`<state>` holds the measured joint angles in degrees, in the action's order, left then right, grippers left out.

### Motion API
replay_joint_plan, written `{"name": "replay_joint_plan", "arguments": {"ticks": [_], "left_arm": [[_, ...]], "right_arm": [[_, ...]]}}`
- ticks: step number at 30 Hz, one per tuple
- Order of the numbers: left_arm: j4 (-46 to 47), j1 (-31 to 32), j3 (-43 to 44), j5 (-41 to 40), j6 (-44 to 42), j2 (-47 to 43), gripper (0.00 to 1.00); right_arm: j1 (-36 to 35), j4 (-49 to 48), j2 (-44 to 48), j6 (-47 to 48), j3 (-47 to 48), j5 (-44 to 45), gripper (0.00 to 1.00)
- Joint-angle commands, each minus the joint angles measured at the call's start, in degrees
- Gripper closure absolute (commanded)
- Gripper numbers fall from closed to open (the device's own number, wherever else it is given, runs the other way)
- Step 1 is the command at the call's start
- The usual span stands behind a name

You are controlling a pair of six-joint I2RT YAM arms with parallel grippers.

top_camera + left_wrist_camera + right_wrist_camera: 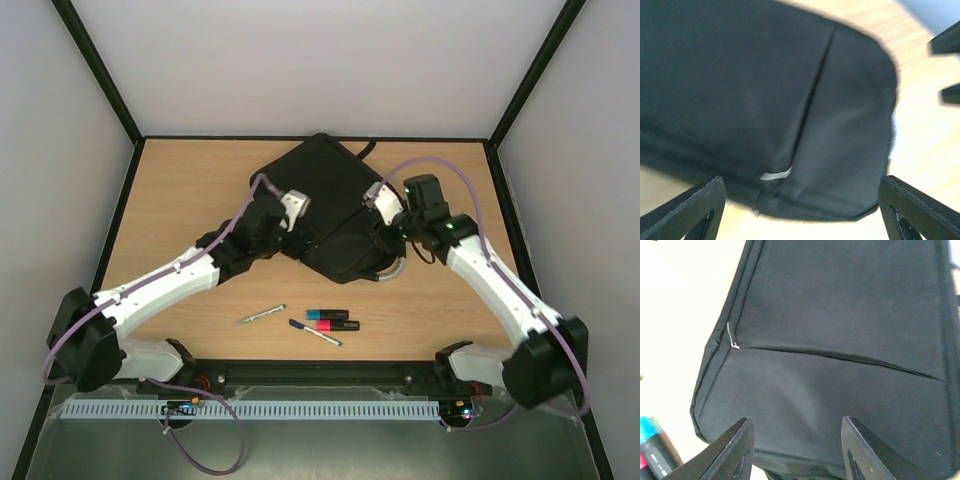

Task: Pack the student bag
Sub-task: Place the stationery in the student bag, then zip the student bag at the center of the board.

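Overhead, left-wrist and right-wrist views of a wooden bench (pixel 180 200) with two arms.

Left: the left arm (pixel 160 280) reaches diagonally from the near left corner toward the middle of the bench. Its pincer (pixel 800 185) is spread wide. In the wrist view, one finger (pixel 695 210) stands at each lower corner, with black fabric filling the space beyond them. Nothing is pinched.

Centre: the student bag (pixel 325 195) lies flat on the far middle of the bench, turned diagonally, with one corner toward the back wall. A seam runs across its face, ending at a small pale zip pull (pixel 776 175). On bare wood nearer the arm bases lie a silver pen (pixel 262 316), a blue pen (pixel 315 333), a blue marker (pixel 327 314) and a red marker (pixel 343 325), all apart from the bag.

Right: the right arm (pixel 500 290) bends in from the near right corner. Its pincer (pixel 796 422) is spread above the bag's right side. Whether its fingers (pixel 737 450) touch the fabric cannot be told.
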<state>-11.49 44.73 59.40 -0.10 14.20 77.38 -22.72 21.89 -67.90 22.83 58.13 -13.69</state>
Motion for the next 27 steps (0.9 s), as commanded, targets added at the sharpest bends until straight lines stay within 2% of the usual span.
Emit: {"name": "replay_joint_plan", "arguments": {"ticks": [1, 4, 9, 14, 18, 23, 27], "left_arm": [[4.8, -3.6, -12.7, 0.1, 8.7, -2.6, 0.16], [8.2, -5.6, -18.6, 2.7, 10.2, -3.5, 0.19], [12.7, -6.5, -23.5, 3.2, 8.4, -1.7, 0.22], [17.2, -6.7, -25.8, 5.7, 4.9, 2.5, 0.25], [18.7, -6.9, -24.9, 5.1, -0.6, 6.7, 0.30], [19.8, -8.4, -23.5, 7.3, -4.6, 9.8, 0.39], [22.8, -10.7, -24.1, 10.2, -6.7, 10.2, 0.43]], "right_arm": [[0.2, 0.2, -10.0, -1.6, 5.2, -8.7, 0.52], [0.2, -0.3, -17.9, -1.2, 8.8, -10.4, 0.52], [0.2, -2.9, -29.1, -2.1, 12.0, -9.7, 0.53], [0.3, -5.4, -37.5, -3.8, 13.2, -3.6, 0.55], [1.1, -7.5, -41.7, -5.8, 13.5, 1.0, 0.55], [1.8, -9.4, -44.5, -7.7, 12.7, -0.2, 0.55], [1.7, -10.0, -45.5, -7.3, 11.5, -0.5, 0.55]]}}
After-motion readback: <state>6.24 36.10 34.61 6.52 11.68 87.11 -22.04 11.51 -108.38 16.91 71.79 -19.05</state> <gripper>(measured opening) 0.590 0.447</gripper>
